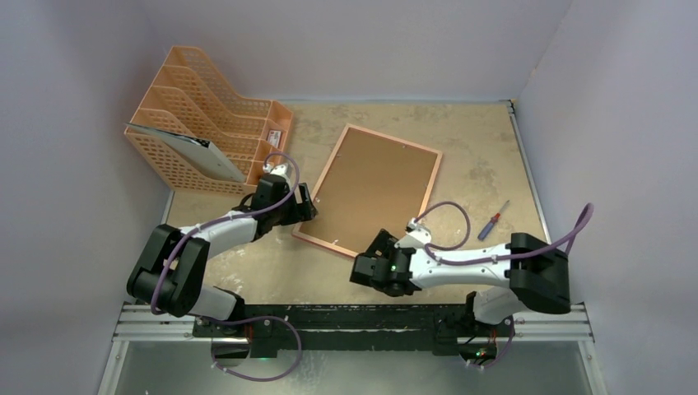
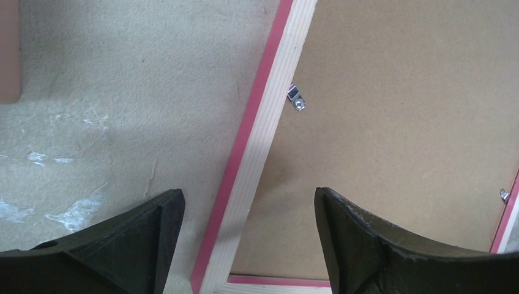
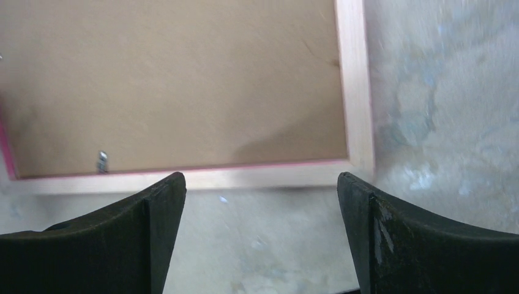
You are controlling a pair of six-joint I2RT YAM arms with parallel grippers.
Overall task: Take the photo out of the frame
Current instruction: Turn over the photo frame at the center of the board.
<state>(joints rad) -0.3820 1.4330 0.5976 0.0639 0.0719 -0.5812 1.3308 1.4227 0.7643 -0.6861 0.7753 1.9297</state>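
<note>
The frame (image 1: 370,188) lies brown back up, so its front side is hidden, and the left gripper (image 1: 306,206) covers part of its near-left edge in the top view. The right wrist view is blurred: the clip (image 3: 102,162) is just a smear, and the frame is cut off at top and left. The peach patch (image 2: 8,52) at the left wrist view's edge is cropped, can't tell what it is.

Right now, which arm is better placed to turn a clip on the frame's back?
Probably the left: the left gripper, open, hangs over the frame with a clip just ahead; the right gripper is over the frame's near edge, by a corner.
</note>
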